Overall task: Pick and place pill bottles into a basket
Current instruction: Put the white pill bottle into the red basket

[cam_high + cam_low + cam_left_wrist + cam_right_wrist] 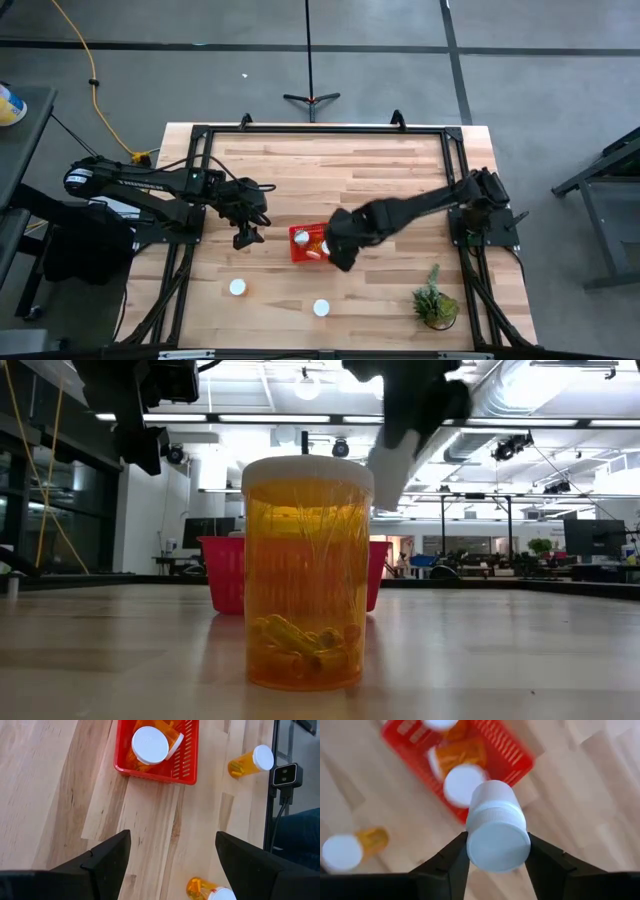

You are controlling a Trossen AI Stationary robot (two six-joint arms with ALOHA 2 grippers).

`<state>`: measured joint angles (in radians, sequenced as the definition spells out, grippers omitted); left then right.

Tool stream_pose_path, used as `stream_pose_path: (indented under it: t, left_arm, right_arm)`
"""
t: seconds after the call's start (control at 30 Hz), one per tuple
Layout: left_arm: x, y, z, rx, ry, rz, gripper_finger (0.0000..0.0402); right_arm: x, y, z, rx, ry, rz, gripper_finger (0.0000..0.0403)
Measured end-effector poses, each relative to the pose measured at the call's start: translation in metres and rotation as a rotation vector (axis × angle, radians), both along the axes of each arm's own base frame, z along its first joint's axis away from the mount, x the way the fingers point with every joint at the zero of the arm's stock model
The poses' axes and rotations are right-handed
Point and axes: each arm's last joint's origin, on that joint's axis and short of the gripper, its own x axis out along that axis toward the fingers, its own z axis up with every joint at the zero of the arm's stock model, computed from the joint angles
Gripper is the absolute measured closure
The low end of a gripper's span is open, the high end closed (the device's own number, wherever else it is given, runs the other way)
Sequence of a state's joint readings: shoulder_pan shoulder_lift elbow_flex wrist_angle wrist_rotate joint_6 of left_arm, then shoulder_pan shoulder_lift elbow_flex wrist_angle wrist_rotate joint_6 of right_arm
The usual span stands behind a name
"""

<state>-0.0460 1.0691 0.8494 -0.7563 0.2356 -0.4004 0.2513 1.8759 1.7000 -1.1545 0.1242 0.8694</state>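
Two pill bottles (237, 288) loose, potted plant (435, 300) apart

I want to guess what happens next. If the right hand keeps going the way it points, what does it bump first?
Probably the red basket. The right hand, gripping a white bottle, points down at the basket and the capped pill bottles inside; depth is hard to judge.

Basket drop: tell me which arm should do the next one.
Right. Its tool is shut on a white bottle held over the table just beside the basket, so it need only move over and release. The left tool is open and empty, beside the basket.
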Motion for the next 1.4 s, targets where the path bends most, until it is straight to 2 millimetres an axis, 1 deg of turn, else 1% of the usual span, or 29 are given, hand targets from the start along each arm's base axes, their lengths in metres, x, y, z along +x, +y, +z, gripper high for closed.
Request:
stream_pose_path:
  t: [0.1,0.2,0.33,0.53,0.63,0.77,0.9,0.97,1.07,1.3,1.4]
  left_arm:
    - [0.0,0.0,0.0,0.0,0.0,0.0,0.0076]
    - [0.0,0.0,0.0,0.0,0.0,0.001,0.0076]
    - [0.0,0.0,0.0,-0.003,0.001,0.004,0.0076]
    - [0.0,0.0,0.0,0.0,0.002,0.01,0.0076]
    - [0.0,0.0,0.0,0.001,0.002,0.01,0.0076]
    - [0.0,0.0,0.0,0.006,-0.002,0.008,0.0076]
    - [0.0,0.0,0.0,0.014,-0.005,0.009,0.0076]
    - [0.0,0.0,0.0,0.014,-0.005,0.009,0.0076]
    - [0.0,0.0,0.0,0.015,-0.006,0.009,0.0076]
    - [0.0,0.0,0.0,0.017,-0.005,0.006,0.0076]
    - [0.0,0.0,0.0,0.018,-0.006,0.005,0.0076]
  right_arm:
    - [0.006,-0.021,0.003,-0.011,-0.013,-0.007,0.0222]
    - [0.01,-0.039,0.003,-0.022,-0.023,0.0,0.0219]
    - [0.015,-0.054,0.004,-0.003,-0.052,0.005,0.0247]
    - [0.02,-0.054,0.005,0.001,-0.094,0.043,0.03]
    - [0.02,-0.058,0.004,-0.042,-0.086,0.028,0.032]
    - [0.02,-0.075,0.004,-0.059,-0.082,-0.047,0.0339]
    - [0.018,-0.091,0.003,-0.058,-0.058,-0.079,0.0338]
    - [0.016,-0.096,0.002,-0.063,-0.031,-0.076,0.0324]
    - [0.013,-0.106,0.001,-0.065,0.003,-0.077,0.0282]
    - [0.005,-0.122,0.0,-0.019,0.076,-0.11,0.0138]
    - [0.001,-0.126,-0.001,-0.029,0.116,-0.126,0.0092]
